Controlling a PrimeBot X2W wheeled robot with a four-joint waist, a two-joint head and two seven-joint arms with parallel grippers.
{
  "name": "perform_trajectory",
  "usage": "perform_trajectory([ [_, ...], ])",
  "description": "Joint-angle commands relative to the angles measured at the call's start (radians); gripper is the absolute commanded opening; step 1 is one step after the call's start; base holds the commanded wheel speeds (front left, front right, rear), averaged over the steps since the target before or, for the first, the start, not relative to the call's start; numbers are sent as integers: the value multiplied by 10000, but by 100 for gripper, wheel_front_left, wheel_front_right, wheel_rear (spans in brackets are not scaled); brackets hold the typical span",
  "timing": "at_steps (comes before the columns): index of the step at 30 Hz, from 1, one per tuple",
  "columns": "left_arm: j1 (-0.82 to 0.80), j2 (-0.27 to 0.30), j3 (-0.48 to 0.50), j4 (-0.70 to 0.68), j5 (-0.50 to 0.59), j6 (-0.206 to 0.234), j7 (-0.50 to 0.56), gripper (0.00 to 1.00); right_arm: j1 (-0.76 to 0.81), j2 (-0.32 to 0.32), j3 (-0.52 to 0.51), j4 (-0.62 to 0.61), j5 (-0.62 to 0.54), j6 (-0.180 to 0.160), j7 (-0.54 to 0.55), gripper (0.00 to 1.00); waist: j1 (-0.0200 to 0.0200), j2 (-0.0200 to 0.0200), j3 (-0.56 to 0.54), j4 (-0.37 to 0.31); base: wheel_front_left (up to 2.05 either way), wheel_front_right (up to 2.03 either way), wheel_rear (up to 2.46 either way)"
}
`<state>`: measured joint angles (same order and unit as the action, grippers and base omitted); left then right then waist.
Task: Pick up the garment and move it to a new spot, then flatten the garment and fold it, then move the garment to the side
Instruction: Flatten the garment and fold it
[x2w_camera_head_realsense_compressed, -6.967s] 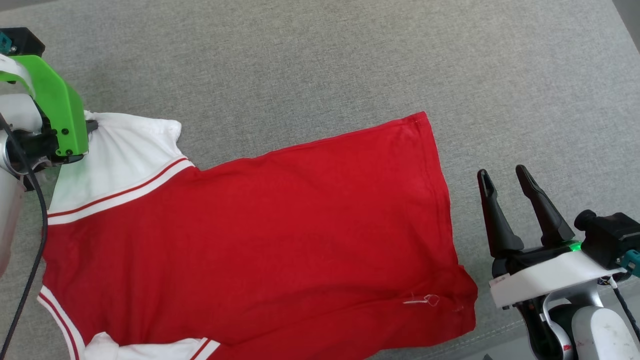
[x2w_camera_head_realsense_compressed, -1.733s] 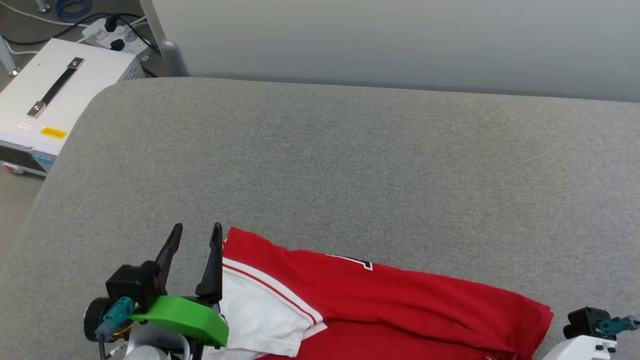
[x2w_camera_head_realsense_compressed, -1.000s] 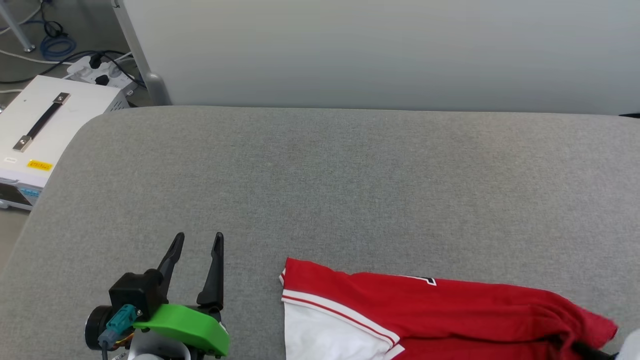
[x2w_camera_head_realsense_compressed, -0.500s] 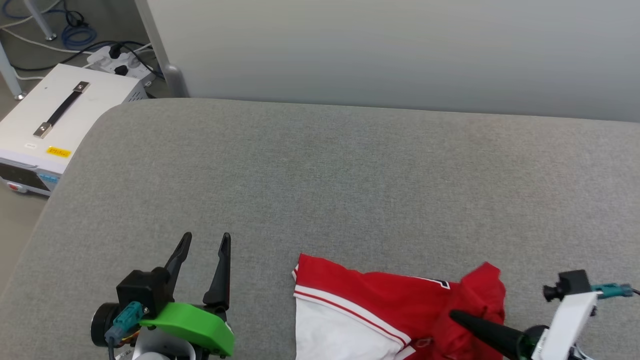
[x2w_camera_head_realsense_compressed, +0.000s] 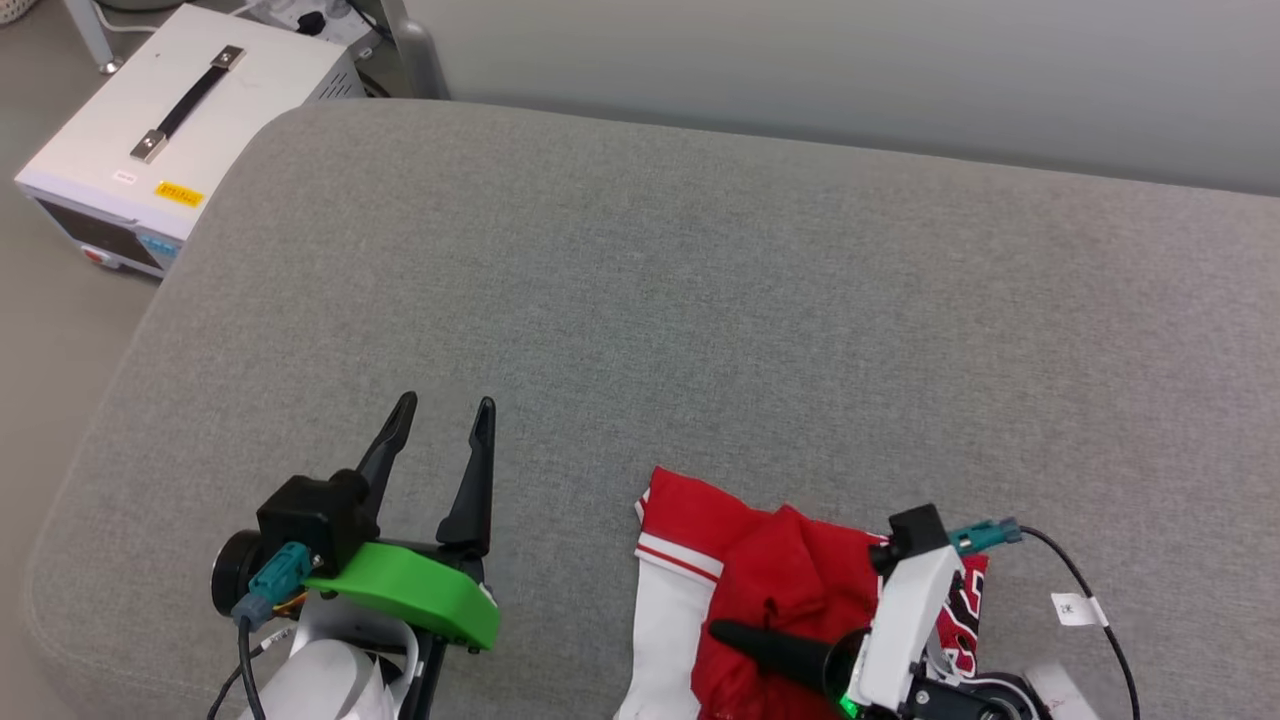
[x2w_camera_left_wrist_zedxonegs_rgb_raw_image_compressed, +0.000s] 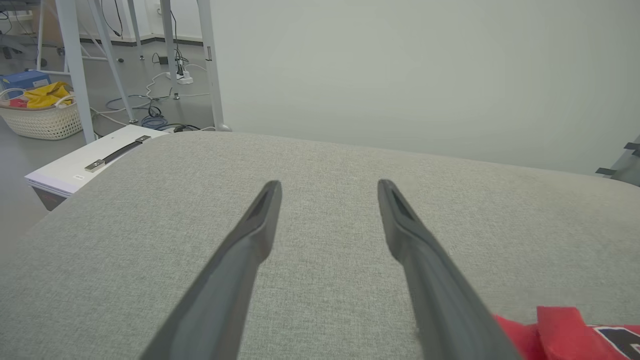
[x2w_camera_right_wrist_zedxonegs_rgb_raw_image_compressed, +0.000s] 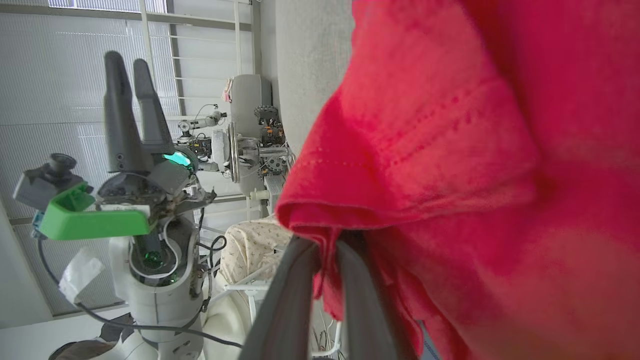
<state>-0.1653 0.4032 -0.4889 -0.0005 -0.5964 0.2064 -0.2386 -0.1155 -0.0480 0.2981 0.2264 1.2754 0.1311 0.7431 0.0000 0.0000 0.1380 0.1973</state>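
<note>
While the jaws of our right gripper (x2w_camera_head_realsense_compressed: 732, 636) clench the bunched red, white-sleeved jersey T-shirt (x2w_camera_head_realsense_compressed: 790, 572), those of our left gripper (x2w_camera_head_realsense_compressed: 445, 405) gape empty; folding seems unfinished, sideways move remaining.

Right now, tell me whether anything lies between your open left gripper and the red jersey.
Nothing visible does. Only bare grey cushion separates the left gripper from the garment, which lies bunched to its right. The right gripper is shut on a red fold of it.
</note>
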Motion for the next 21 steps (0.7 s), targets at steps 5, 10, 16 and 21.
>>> perform_trajectory([
  [5,-227,-162,77,243,130,-157,-158,100,-304,-23,329,594,-485,-4,-268,16,0,0,378,149,0,0,0],
  [10,-241,-233,136,442,172,-270,-191,100,-450,-23,549,488,-385,-4,-629,100,0,0,258,-20,0,0,0],
  [16,-45,-234,82,593,239,-387,-207,100,-529,-175,756,-395,-684,-4,-1146,100,0,0,-151,-286,0,0,0],
  [21,127,-234,45,651,236,-378,-211,100,-357,-690,767,-1263,-1688,-4,-2019,100,0,0,-506,-477,0,0,0],
])
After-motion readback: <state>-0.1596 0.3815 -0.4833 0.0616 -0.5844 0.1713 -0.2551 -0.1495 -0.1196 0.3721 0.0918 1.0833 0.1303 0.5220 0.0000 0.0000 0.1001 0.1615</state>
